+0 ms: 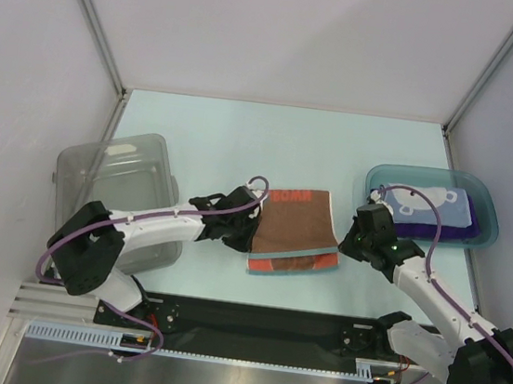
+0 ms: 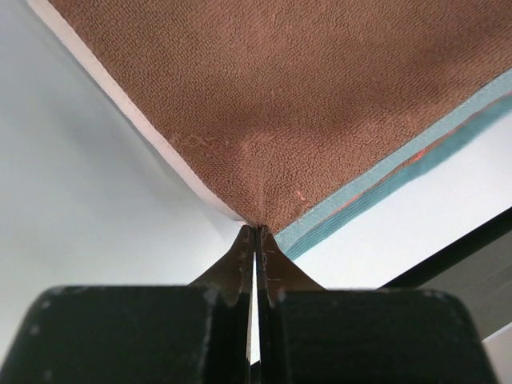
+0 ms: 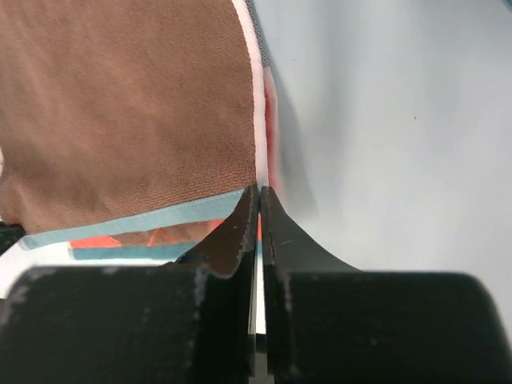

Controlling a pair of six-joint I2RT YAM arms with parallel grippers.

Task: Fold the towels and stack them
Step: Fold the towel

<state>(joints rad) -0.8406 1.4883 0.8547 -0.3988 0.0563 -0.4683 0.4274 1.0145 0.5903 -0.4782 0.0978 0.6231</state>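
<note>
Pale surface (image 1: 245,134), white walls (image 1: 286,27). One brown towel (image 1: 294,229) spans left hand (image 2: 256,230) and right hand (image 3: 258,190), each clamped on a corner. Past the right hand, one teal tray (image 1: 486,196) holding two towels (image 1: 432,209); beside the left, one clear bin (image 1: 118,175).

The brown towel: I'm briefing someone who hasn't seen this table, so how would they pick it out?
On the pale table, look between the clear plastic bin and the teal tray. The brown towel is there, its sides pinched by the left gripper and the right gripper. Unlike the purple and printed towels in the tray, it is brown with a teal-and-orange border.
</note>
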